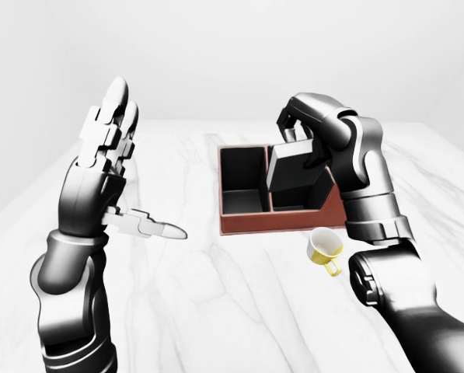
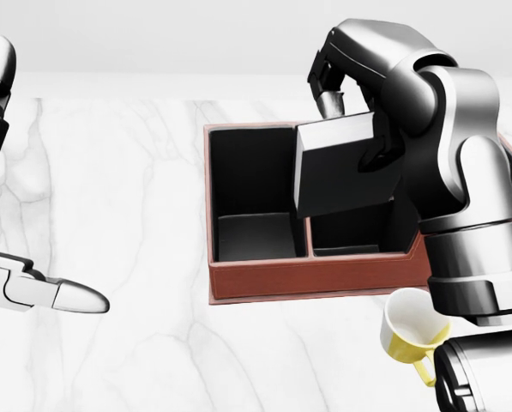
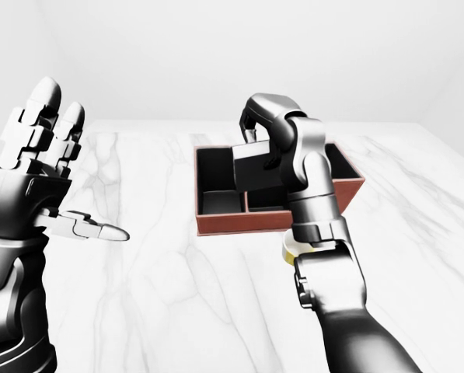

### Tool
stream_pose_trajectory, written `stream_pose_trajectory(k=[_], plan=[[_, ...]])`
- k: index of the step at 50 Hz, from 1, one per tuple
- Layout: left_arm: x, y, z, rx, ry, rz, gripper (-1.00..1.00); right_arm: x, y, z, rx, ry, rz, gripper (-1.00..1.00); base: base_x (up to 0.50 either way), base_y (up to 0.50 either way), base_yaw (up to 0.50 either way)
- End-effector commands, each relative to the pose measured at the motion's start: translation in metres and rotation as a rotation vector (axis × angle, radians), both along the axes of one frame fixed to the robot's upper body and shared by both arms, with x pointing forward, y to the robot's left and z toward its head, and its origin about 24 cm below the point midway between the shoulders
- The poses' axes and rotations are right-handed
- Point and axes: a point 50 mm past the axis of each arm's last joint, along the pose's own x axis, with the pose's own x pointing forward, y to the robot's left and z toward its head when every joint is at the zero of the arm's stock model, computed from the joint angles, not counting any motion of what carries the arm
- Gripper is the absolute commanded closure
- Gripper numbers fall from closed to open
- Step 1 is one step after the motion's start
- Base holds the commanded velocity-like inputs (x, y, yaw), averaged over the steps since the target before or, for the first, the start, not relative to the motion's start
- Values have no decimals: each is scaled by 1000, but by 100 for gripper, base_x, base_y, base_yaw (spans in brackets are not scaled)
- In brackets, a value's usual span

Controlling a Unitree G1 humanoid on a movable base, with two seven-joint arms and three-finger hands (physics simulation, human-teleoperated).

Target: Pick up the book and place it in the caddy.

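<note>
The book (image 2: pixel 341 167), a dark grey slab, hangs nearly upright and tilted over the caddy (image 2: pixel 307 279), a red-brown box with black compartments. Its lower edge sits mostly above the middle compartment, only its left corner by the divider. Whether it touches the caddy I cannot tell. My right hand (image 2: pixel 328 103) comes down from above, shut on the book's top edge. My left hand (image 1: pixel 115 155) is raised at the left of the left-eye view, open, fingers spread, thumb pointing right, far from the caddy.
A white marble table (image 2: pixel 135 189) carries everything. A white cup with a yellow handle (image 2: pixel 410 330) stands upright just below the caddy's lower right rim, close to my right forearm (image 2: pixel 478 257). A pale wall rises behind the table.
</note>
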Motion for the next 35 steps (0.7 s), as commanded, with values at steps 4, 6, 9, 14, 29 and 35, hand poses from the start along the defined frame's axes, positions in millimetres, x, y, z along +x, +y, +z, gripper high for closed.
stream_pose_trajectory(k=[4,6,9,14,29,35], plan=[[0,2,-2,-2,9,7,-100,10,-7,-10,3,-1,-55,100,0,0,0],[1,2,-3,-3,14,8,-100,13,-10,-11,7,-5,-70,100,0,0,0],[1,3,-4,-4,20,9,-100,17,-15,-11,-1,-35,-101,100,0,0,0],[4,3,-8,-9,43,12,-100,22,-25,-16,-27,-65,-156,100,0,0,0],[4,2,-8,-3,41,12,-100,26,-33,-18,-11,-73,-187,100,0,0,0],[4,2,-7,-2,37,12,-100,29,-34,-21,-15,-57,-185,100,0,0,0]])
